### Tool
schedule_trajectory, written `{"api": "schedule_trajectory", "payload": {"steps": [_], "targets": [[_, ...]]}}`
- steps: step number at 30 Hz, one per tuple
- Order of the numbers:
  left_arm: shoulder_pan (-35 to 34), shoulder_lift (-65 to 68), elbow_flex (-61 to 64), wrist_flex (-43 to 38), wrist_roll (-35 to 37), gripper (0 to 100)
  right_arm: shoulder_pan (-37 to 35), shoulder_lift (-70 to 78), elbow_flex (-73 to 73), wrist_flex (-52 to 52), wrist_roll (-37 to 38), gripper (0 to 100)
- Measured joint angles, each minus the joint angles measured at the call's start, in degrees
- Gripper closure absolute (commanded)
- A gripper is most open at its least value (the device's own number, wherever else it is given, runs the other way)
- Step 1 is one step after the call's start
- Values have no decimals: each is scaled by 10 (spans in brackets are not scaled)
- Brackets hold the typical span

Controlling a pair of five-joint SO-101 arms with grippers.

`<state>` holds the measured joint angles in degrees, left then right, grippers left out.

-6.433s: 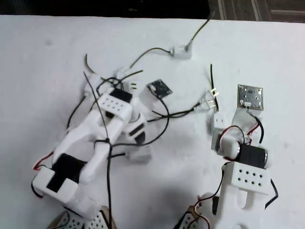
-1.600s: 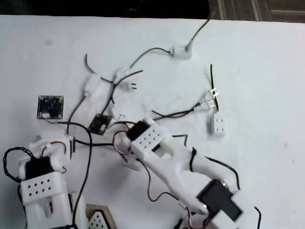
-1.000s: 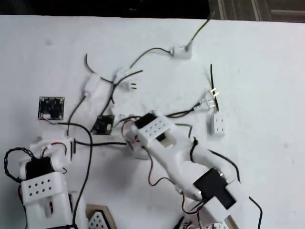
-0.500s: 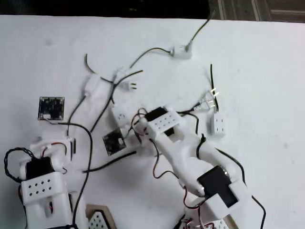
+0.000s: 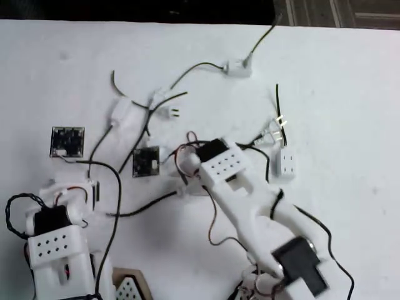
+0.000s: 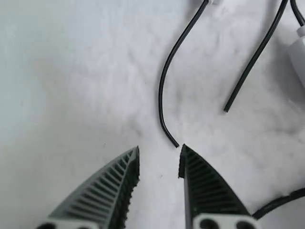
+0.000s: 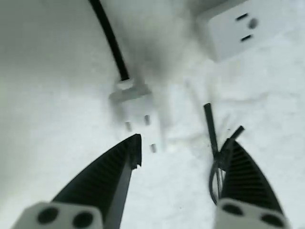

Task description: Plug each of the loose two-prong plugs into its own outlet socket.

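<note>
My right gripper (image 7: 186, 143) is open and hovers just over a white outlet socket (image 7: 136, 107) that lies on the table with a black cable. The socket sits nearer one finger than the other, and nothing is held. Another white outlet socket (image 7: 243, 26) lies a little beyond it. In the high view this socket (image 5: 187, 189) peeks out beside the right arm (image 5: 231, 175) at the table's middle. Another socket (image 5: 286, 161) lies to the right, with a loose plug (image 5: 275, 128) just above it. Another plug (image 5: 167, 111) lies upper left. My left gripper (image 6: 158, 150) is open over bare table, at a black cable end (image 6: 174, 143).
The left arm (image 5: 53, 231) is folded back at the lower left corner. A white socket with a cable (image 5: 237, 67) lies far back, a white adapter block (image 5: 122, 112) upper left. Loose black cables (image 5: 144, 203) cross the middle. White table (image 5: 350, 94) at right is bare.
My right arm has swung rightward across the table's middle over the last second and a half, and the black cable beside it has shifted. The left arm has kept still in that time.
</note>
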<state>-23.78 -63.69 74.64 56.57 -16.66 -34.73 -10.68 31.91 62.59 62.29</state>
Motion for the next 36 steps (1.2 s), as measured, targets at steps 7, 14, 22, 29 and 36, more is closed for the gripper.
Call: {"api": "schedule_trajectory", "payload": {"steps": [7, 14, 22, 29, 36], "targets": [[0, 0, 0, 0, 0, 845, 0, -86, 0, 67, -4, 981], [0, 0, 0, 0, 0, 845, 0, -105, 0, 172, -239, 980], [0, 0, 0, 0, 0, 845, 2, -78, 132, 45, -549, 981], [0, 0, 0, 0, 0, 845, 39, -73, 225, -146, -570, 981], [0, 0, 0, 0, 0, 845, 74, -72, 228, -224, -547, 981]]}}
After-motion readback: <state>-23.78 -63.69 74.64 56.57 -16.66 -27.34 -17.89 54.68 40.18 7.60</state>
